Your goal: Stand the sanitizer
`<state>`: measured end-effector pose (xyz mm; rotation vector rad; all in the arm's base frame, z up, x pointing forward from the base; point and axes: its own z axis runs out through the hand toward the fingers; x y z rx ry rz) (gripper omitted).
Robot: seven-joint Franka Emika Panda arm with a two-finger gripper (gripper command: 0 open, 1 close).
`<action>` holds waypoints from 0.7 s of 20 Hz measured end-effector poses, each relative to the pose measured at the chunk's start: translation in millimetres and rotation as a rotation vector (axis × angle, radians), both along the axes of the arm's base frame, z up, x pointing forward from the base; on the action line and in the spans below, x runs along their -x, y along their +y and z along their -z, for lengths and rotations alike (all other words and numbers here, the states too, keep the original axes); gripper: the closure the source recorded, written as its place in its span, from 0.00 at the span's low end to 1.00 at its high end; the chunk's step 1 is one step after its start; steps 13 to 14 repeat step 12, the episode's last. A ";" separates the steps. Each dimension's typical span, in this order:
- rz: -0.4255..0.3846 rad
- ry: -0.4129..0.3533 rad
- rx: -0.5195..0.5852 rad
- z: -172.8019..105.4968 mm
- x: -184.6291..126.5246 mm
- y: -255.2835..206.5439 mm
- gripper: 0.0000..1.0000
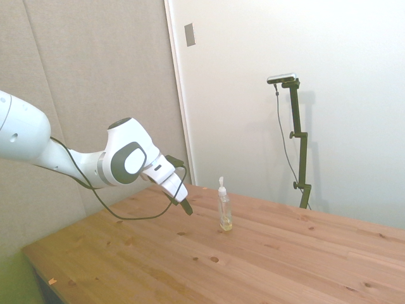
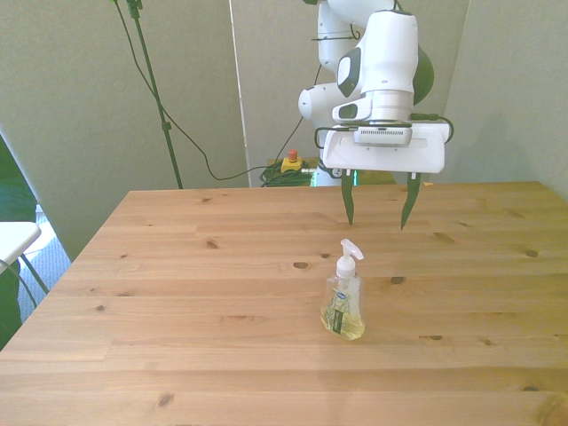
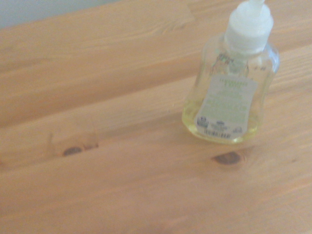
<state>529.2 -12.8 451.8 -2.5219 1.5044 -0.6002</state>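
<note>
Sanitizer (image 2: 343, 297) is standing upright at the front view's centre-right on the table (image 2: 177, 302). Gripper (image 2: 377, 202) is hovering behind it, jaws wide, empty. You're handling light, slick, top-heavy plastic; grip the flat sides mid-body.

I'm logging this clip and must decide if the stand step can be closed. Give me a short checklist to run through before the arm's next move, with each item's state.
1. Sanitizer upright on its base: ok, pump top up in the side and front views.
2. Gripper free of the sanitizer: ok, fingers apart and empty, raised behind it in the front view.
3. Sanitizer resting on the table, away from any edge: ok.
4. Things near the sanitizer that could knock it: ok, only bare wood shows around it.
5. Base sitting fully flat: ok, it stands straight in the front and side views.
</note>
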 end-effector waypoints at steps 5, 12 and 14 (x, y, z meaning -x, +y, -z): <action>-0.129 0.139 -0.003 -0.9 33.3 -33.1 0.00; -0.259 0.270 -0.014 10.1 71.6 -37.2 0.00; -0.259 0.270 -0.014 10.1 71.6 -37.2 0.00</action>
